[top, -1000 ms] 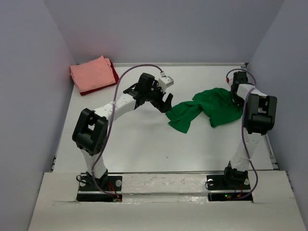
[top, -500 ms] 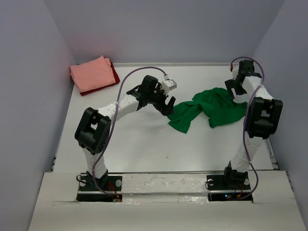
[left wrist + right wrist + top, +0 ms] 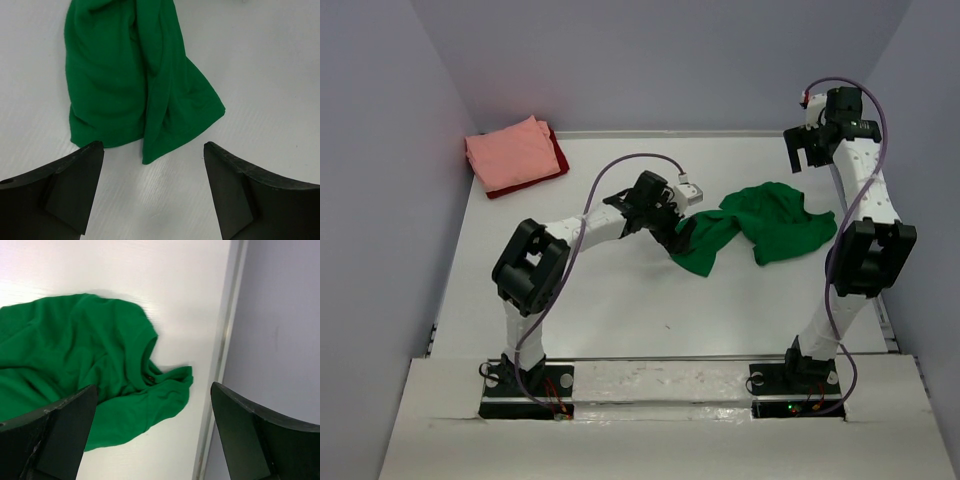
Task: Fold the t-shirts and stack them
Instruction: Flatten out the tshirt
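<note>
Bench (image 3: 620, 300) with green tee (image 3: 770, 225) crumpled right of centre. Left fingers (image 3: 682, 235) spread wide, empty, over its left end. Right fingers (image 3: 807, 158) wide apart, empty, near far-right corner. Pink tee (image 3: 510, 152) folded atop dark red tee (image 3: 560, 153), far-left corner.

No readable text or labels anywhere.

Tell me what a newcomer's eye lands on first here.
The bright green t-shirt lies crumpled at the middle right of the table, the one loud colour. The left claw hangs open over its left tip, and the right claw is open, raised near the far right corner. In the far left corner a folded pink t-shirt sits on a dark red one.
</note>
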